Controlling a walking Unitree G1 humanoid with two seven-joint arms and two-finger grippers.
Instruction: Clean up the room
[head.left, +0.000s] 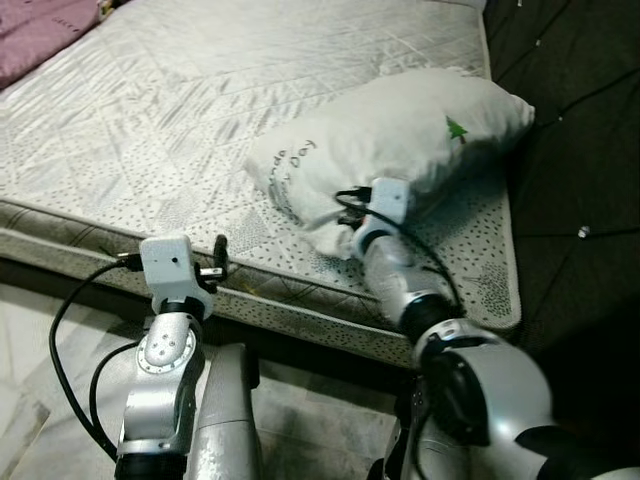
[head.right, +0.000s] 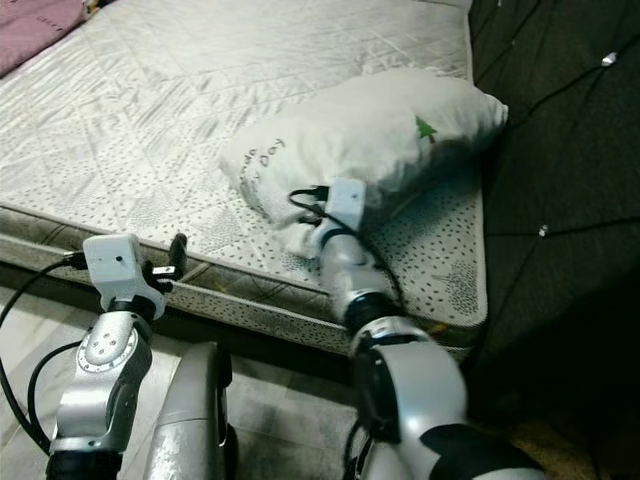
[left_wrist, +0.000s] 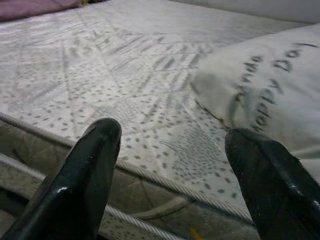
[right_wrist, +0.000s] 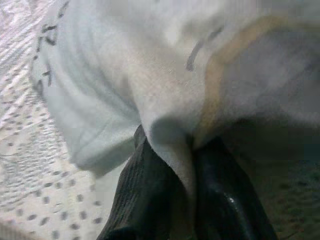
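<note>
Right gripper (right_wrist: 175, 185) jaws pinching white pillow (head.left: 400, 140) on mattress (head.left: 200, 120), left gripper (left_wrist: 170, 170) jaws spread

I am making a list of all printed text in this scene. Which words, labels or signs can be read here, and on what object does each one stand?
"Day": on the white pillow, second line, held by the right hand.
First line above it: ends in "nda", start hidden.
Small green tree sign near the pillow's far corner; no words.
Mattress: no text.
</note>
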